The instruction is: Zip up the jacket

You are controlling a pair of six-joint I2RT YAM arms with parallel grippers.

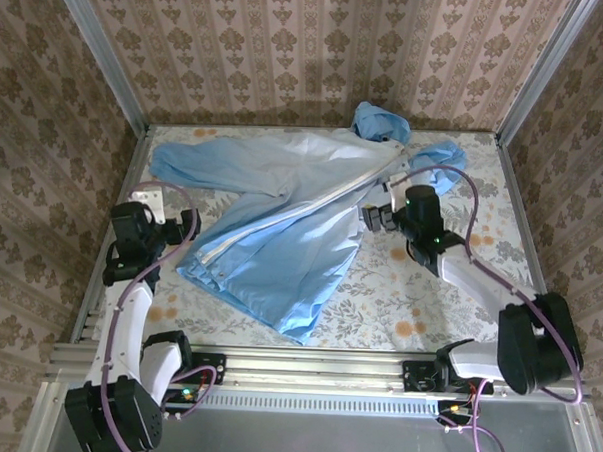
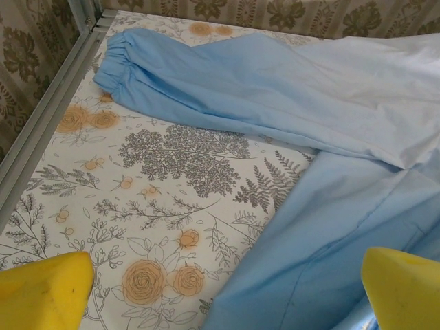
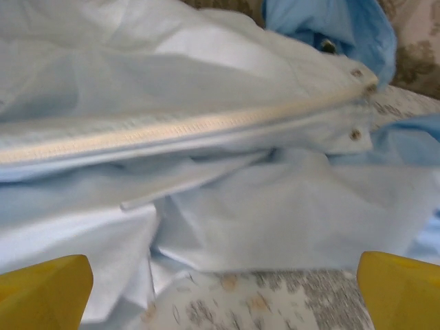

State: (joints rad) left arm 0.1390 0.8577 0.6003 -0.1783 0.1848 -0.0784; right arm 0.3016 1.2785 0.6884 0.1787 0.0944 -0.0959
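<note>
I see the left gripper [image 1: 185, 224], jaws apart, beside the jacket's [image 1: 292, 221] hem; the right gripper [image 1: 373, 217], also spread, faces its zipper [image 3: 172, 128].

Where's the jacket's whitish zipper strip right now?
In the top view, the whitish zipper strip runs diagonally across the light-blue fabric jacket, from the hood toward the left pincer, the right pincer beside its upper stretch.

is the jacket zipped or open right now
Zipped, as far as it shows: the jacket lies spread on the table, and its zipper strip runs as a single closed line with outer fabric on both sides of it.
</note>
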